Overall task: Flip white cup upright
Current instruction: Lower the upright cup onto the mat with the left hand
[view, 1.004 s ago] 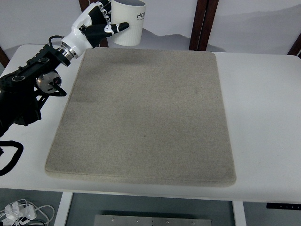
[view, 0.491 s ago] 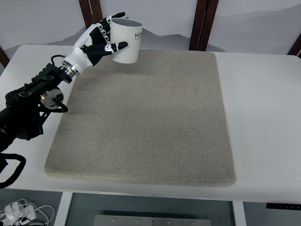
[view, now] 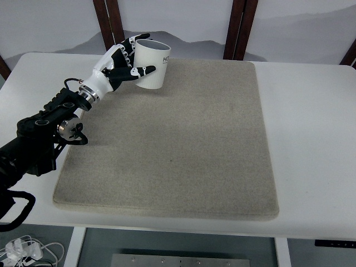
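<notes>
Left hand (view: 123, 64) of the humanoid robot wraps its white-and-black fingers (view: 140, 70) around the white cup (view: 151, 65), mouth up, over the far-left corner of the grey mat (view: 172, 139) that covers most of the white tabletop (view: 311, 144). One finger reaches across the cup's near wall while others curl over its far rim, so the cup sits on the right of the palm, held from its left side. Whether the base already rests on the mat or hangs just above it cannot be told from this angle. The risk, by this reading, lies in the release: the cup appears slightly tilted, and letting go before the base is flat on the mat could tip it over again or send it rolling off the mat's far edge just beside it. A finger catching the rim while opening could do the same. No right arm shows.
</notes>
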